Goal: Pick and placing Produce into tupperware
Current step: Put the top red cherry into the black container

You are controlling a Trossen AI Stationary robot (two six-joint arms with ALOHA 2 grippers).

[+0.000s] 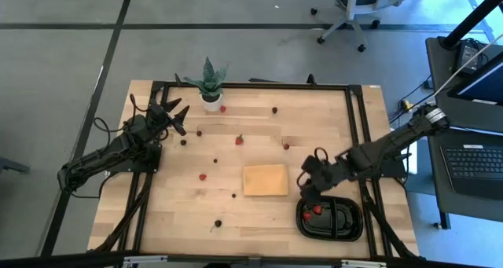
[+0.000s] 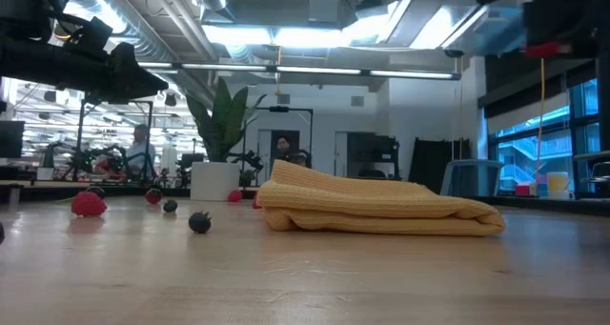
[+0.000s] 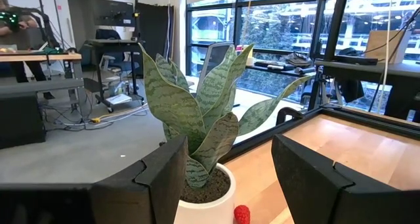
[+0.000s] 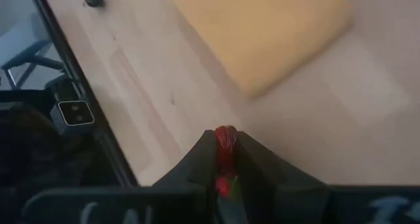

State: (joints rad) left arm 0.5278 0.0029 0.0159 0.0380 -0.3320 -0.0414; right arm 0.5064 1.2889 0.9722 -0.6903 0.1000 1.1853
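High view: black tray (image 1: 350,227) with seemingly two red berries (image 1: 315,211); right gripper (image 4: 226,159) pinching another.

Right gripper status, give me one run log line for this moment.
right gripper: shut on red berry | position: at black tray edge | left gripper: open, empty, facing potted plant

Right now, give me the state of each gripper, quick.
Left gripper: open, holding nothing, pointed at the potted plant.
Right gripper: closed on a red berry, near the black tray.
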